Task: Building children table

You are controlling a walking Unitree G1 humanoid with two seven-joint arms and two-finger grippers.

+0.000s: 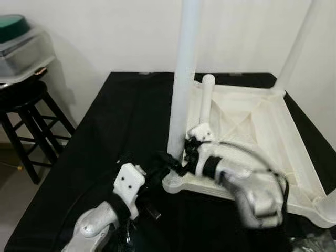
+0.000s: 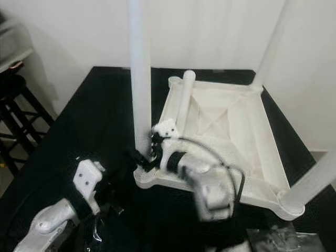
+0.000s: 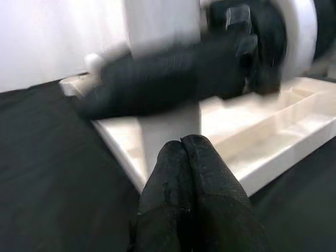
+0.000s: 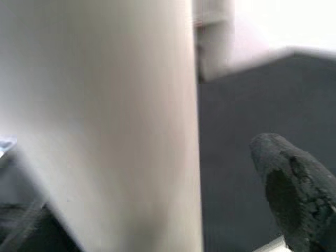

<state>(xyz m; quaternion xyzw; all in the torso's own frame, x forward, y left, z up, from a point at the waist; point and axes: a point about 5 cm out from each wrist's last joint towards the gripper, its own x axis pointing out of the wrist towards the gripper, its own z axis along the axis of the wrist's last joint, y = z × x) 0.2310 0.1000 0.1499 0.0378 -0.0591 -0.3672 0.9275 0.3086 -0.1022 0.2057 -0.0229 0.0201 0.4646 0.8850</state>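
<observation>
Two silver arms occupy the near foreground over a black cloth-covered table. Left gripper: reaches from the lower left to the base of the nearest upright leg, at the near left corner of the tabletop; in the left wrist view its two black fingers are pressed together with nothing between them, tips just short of the leg's foot. Right gripper: arm crosses over the near edge of the tabletop, with its fingers at the same leg's base; in the right wrist view one black fingertip sits beside the broad white leg surface, apart from it, and the second finger is hidden, so whether the leg is clasped cannot be told. White plastic children's tabletop: lies upside down on the cloth, ribbed underside facing up, raised rim all round. Nearest upright leg: white tube standing vertical in the near left corner socket. Loose leg: white tube lying on the underside along the left rim, rounded end pointing away from the robot. Far right leg: upright at the far right corner, leaning slightly in view. Near right leg: fitted at the near right corner, partly cut by the frame edge. Black wooden stool: stands on the floor left of the table, carrying a clear plastic container with a green item on top. White wall behind.
</observation>
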